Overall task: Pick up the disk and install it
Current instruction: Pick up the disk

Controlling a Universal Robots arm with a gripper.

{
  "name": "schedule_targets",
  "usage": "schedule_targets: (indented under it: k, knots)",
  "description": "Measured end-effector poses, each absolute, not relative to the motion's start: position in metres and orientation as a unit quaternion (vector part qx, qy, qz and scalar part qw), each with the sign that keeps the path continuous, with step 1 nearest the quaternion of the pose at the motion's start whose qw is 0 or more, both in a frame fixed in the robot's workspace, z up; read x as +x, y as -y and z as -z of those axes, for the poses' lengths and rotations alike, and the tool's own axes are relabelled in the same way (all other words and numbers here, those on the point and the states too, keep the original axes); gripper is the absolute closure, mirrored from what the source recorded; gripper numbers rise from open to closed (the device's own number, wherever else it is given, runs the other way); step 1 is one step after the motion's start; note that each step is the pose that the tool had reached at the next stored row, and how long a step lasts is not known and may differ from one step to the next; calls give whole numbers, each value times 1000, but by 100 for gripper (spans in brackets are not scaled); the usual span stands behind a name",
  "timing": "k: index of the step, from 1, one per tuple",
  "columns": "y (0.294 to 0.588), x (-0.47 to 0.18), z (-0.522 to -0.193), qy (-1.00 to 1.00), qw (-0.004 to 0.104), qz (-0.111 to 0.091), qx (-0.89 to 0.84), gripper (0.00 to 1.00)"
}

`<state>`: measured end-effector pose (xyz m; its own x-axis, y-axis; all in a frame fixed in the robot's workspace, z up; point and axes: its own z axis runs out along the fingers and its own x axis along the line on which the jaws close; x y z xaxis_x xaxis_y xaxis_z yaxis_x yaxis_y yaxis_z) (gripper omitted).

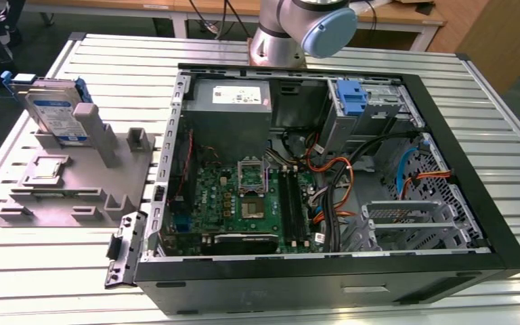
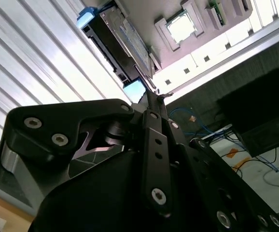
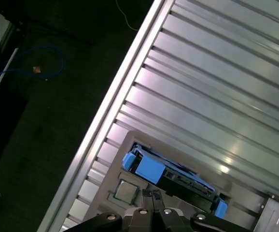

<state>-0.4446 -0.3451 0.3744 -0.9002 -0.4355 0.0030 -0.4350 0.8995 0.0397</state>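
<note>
Pinched together on nothing, the gripper's (image 2: 153, 94) 2 fingers hang over the gray holder's end of the table, clear of the disk (image 2: 122, 41) in both wrist views.

Going from the exterior view's left: a gray holder (image 1: 106, 189) lies on the slatted metal table (image 1: 61, 284). The disk (image 1: 57, 112) stands upright on edge in a slot at the holder's far end, its label facing the camera and blue rails along its sides. Just in front of it, 1 square processor chip (image 1: 45, 170) lies flat in a shallow recess of the same holder.

Beside the holder lies the open computer case (image 1: 477, 203), side panel off. Inside, a power supply (image 1: 233, 98) fills the far corner, with the green motherboard (image 1: 242, 203) below it. Further toward the exterior view's right, a blue bracket (image 1: 352, 98) sits in the far drive bay, orange and blue cables (image 1: 332, 183) trail across the middle, and a metal drive cage (image 1: 414, 220) occupies the near corner. The arm's base (image 1: 305, 27) rises behind the case.
</note>
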Motion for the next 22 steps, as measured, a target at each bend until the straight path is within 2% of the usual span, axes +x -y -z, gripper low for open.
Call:
schedule_targets:
  k: [22]
  knots:
    - [345,-445,-374,950,8,18,310,90]
